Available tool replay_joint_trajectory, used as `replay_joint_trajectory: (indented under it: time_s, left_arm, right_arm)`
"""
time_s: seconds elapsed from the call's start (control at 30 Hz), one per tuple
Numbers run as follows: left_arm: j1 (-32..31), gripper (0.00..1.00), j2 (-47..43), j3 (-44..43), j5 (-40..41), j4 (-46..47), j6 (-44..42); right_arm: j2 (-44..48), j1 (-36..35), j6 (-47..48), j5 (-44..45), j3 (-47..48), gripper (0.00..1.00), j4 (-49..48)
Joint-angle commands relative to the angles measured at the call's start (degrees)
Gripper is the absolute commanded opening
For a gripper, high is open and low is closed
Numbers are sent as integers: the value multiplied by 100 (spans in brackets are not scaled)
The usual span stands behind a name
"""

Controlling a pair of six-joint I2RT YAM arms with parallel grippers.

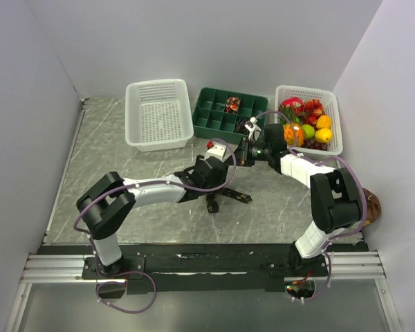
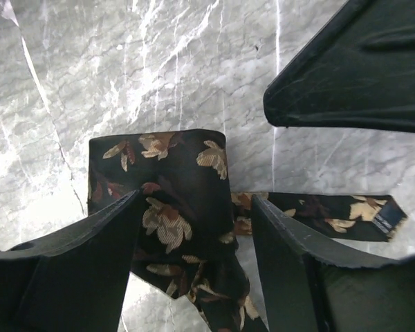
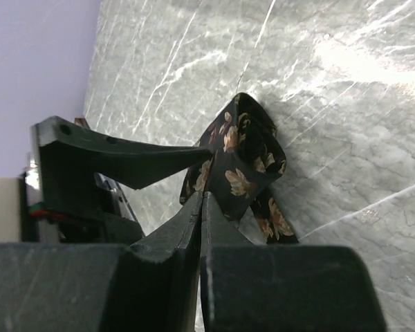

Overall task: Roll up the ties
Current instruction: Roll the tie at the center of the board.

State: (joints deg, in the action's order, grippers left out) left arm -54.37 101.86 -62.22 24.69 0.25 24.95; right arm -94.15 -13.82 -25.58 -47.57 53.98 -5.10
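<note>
Left fingers (image 2: 76,270) stand spread wide, one on each side of the tie (image 2: 173,207), gripping nothing; the cloth lies loose between them. Right fingers (image 3: 173,242) are pressed together with nothing visible between them, their tips close to the tie's folded end and just beside one left finger, which crowds the space over the cloth.

The tie is dark with tan and rust leaves. It lies on the bench (image 1: 124,159) near its middle. Its wide end is folded over, and a narrow strip with a small label runs off sideways from under it.

Thin purple cables (image 1: 83,214) loop along both arms.

Along the far edge stand three containers. Towards the far left corner is a white mesh basket (image 1: 159,84). In the middle is a green divided tray (image 1: 206,117), with a reddish rolled coil (image 1: 232,104) in a compartment of its far row. Towards the far right corner, a second white basket (image 1: 308,90) holds coloured fruit (image 1: 317,124): red, orange, green and yellow pieces. At the right edge a brown rounded thing (image 1: 373,205) sits partly hidden behind the right arm.
</note>
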Motion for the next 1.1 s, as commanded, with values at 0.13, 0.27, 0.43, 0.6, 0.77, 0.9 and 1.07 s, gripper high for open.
replay_joint_trajectory:
  time_s: [0.13, 0.27, 0.43, 0.6, 0.77, 0.9, 1.07]
  left_arm:
    - [347, 75, -896, 587, -762, 1028, 352]
    - [550, 75, -1159, 921, -1089, 1275, 475]
    - [1110, 76, -1704, 1255, -1719, 1469, 835]
    - [1780, 80, -1846, 1484, -2538, 1416, 1239]
    - [2123, 98, -1592, 1659, -3092, 1538, 1530]
    - [2316, 99, -1345, 1862, -3733, 1987, 1960]
    - [2519, 99, -757, 1915, -4191, 2453, 2286]
  right_arm:
    - [-121, -349, 431, 20, 456, 4, 484]
    - [-200, -463, 475, 11, 552, 3, 484]
    - [-332, -647, 589, 28, 754, 3, 835]
    - [-455, -859, 783, 485, 904, 3, 1266]
    - [-630, -920, 774, 802, 834, 2, 1380]
    - [-692, -1025, 844, 1056, 808, 2, 1512]
    - [-772, -1113, 871, 1372, 746, 2, 1653]
